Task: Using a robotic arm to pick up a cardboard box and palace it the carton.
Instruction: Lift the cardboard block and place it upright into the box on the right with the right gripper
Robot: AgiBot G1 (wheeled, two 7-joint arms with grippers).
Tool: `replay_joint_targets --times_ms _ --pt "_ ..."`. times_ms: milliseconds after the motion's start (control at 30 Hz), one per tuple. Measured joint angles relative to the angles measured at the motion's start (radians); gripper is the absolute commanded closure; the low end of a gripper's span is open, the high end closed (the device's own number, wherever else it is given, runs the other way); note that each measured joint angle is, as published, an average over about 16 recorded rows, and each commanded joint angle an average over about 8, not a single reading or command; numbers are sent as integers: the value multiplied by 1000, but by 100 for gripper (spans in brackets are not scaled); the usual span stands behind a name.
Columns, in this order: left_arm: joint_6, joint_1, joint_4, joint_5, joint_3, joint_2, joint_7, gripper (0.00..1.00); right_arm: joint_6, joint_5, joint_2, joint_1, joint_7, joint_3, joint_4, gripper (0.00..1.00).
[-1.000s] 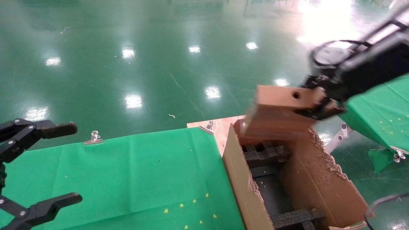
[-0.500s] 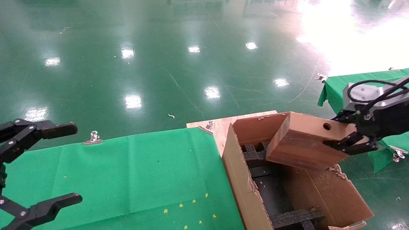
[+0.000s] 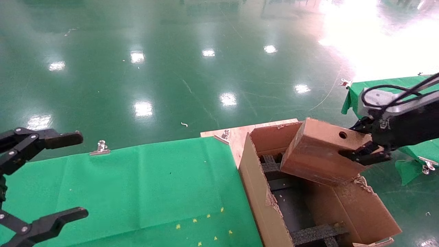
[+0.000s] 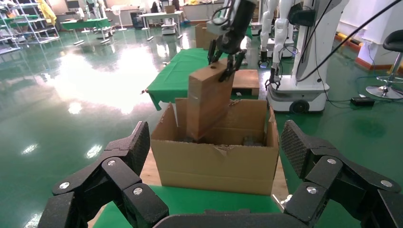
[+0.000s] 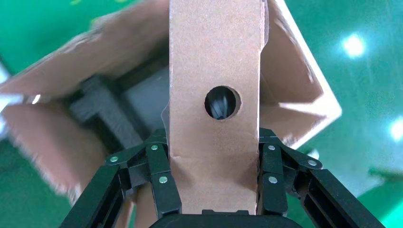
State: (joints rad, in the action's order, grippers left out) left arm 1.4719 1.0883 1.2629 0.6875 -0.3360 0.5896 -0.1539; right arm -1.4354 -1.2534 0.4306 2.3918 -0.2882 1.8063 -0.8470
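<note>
My right gripper (image 3: pixel 358 143) is shut on the cardboard box (image 3: pixel 319 154), a small brown box with a round hole in its narrow top face. The box hangs tilted over the far end of the carton (image 3: pixel 259 192), its lower edge dipping inside the opening. In the right wrist view the fingers (image 5: pixel 159 166) clamp both sides of the cardboard box (image 5: pixel 216 61), with the carton (image 5: pixel 57 90) and its black foam insert (image 5: pixel 97 102) below. The left wrist view shows the box (image 4: pixel 209 99) upright above the carton (image 4: pixel 218 166). My left gripper (image 3: pixel 68 176) stands open at the far left, holding nothing.
The carton stands at the right end of a table with a green cloth (image 3: pixel 144 185), beside a bare wooden corner (image 3: pixel 236 135) with metal clips (image 3: pixel 100 148). Another green-clothed table (image 3: pixel 422 151) lies behind the right arm. Ragged carton flaps (image 3: pixel 360 181) stick up on the right.
The right arm has swung down and rightwards with the box, from above the carton's far rim to a lower, tilted pose over the opening. The left gripper has stayed put.
</note>
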Motion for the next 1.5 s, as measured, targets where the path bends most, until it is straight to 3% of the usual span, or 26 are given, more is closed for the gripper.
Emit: replay_joint_targets --times_ms 500,700,867,1200,1500 --pt "0 0 0 0 0 0 0 0 222 -141 -214 -35 -672 53 -356 100" --pt "0 0 0 0 0 0 0 0 270 -216 -271 -31 -868 65 -444 100" --pt "0 0 0 0 0 0 0 0 289 -248 -290 -30 -946 69 -474 100" --pt "0 0 -1 0 0 0 0 0 310 -252 -289 -40 -970 75 -476 100" --pt "0 0 -1 0 0 0 0 0 388 -268 -273 -88 -1049 104 -489 100"
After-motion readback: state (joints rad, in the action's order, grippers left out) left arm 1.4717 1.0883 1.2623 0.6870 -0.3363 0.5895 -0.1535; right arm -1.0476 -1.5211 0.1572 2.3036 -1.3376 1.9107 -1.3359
